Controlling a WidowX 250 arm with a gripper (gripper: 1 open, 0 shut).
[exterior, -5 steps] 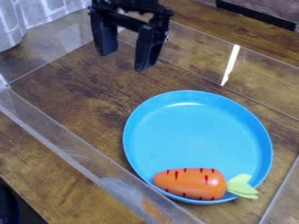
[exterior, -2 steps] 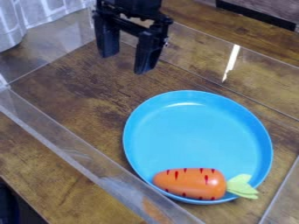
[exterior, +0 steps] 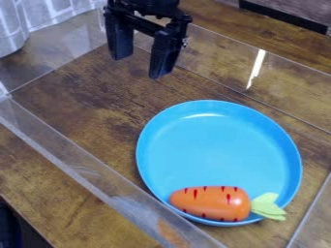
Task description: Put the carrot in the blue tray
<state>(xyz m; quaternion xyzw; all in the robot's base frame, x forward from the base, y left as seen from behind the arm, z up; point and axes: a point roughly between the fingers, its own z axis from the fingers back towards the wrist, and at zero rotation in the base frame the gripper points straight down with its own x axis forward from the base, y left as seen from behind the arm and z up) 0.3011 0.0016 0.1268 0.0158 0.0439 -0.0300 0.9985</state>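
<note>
lying in one blue tray (exterior: 220, 145), seemingly inside its rim: one carrot (exterior: 212, 201).

The top edge of my view cuts off the gripper (exterior: 141, 56) above its fingers. The grey object (exterior: 11, 27) at upper left is cropped beyond identifying.

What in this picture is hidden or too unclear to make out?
- The arm above the tool: cut off by the top edge of the camera view.
- The grey thing at the upper left: cropped by the corner, not identifiable.
- The blue tray under the carrot: covered, so it is unclear how the carrot sits on the near rim.
- The clear wall in front: glare blurs the table behind it.
</note>
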